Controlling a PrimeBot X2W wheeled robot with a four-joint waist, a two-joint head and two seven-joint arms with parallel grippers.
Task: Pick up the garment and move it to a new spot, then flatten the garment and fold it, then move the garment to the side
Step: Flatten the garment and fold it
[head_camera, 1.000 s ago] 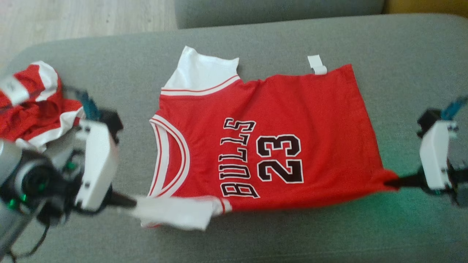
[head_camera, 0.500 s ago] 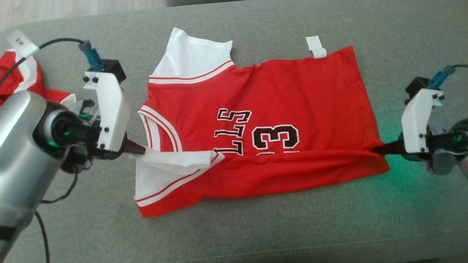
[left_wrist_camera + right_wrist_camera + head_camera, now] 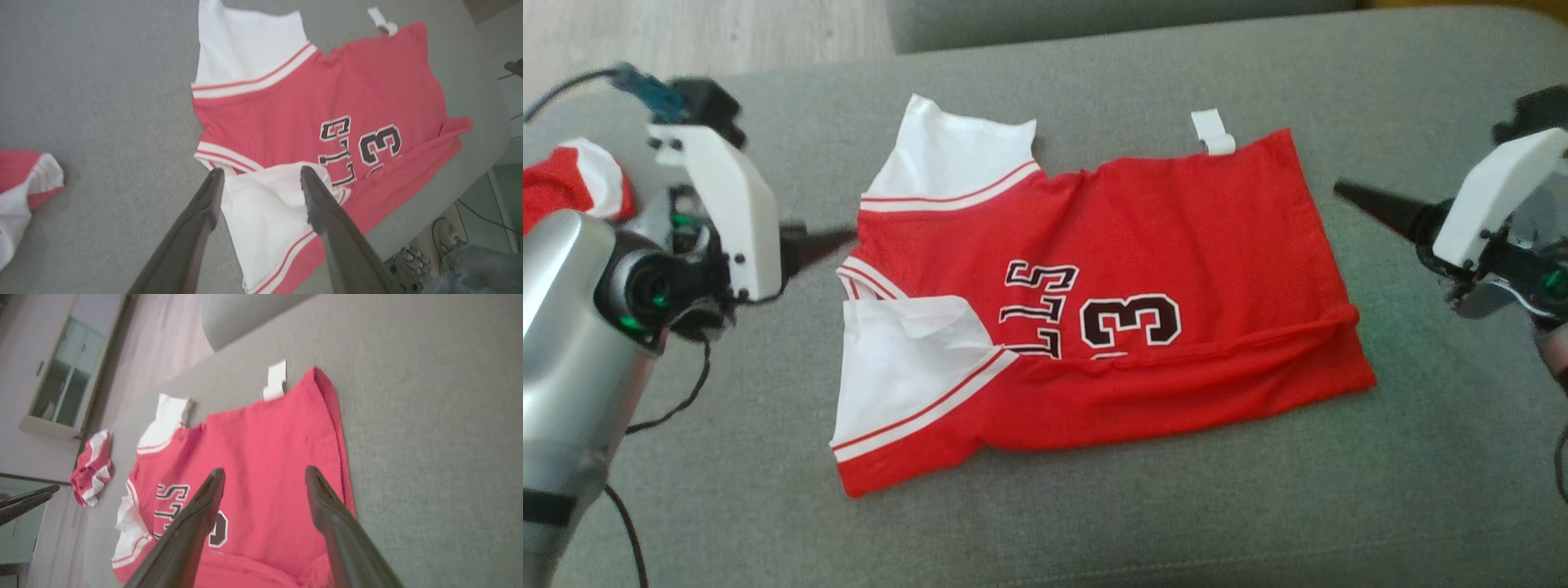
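Now the red Bulls jersey (image 3: 1176, 245) lies on the grey couch cushion (image 3: 1421, 90), near edge folded over. The left fingers (image 3: 809, 243), spread and empty, hover beside its neckline (image 3: 870, 276). The right fingers (image 3: 1380, 208), likewise parted, angle above the cushion beyond its hem (image 3: 1319, 229).

Red jersey (image 3: 1192, 245) with white sleeves, black lettering, on grey couch (image 3: 1421, 490).

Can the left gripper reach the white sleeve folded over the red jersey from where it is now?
Probably yes. The left gripper is open and the white sleeve lies just ahead of its fingers, uncovered on the red jersey, with nothing between.
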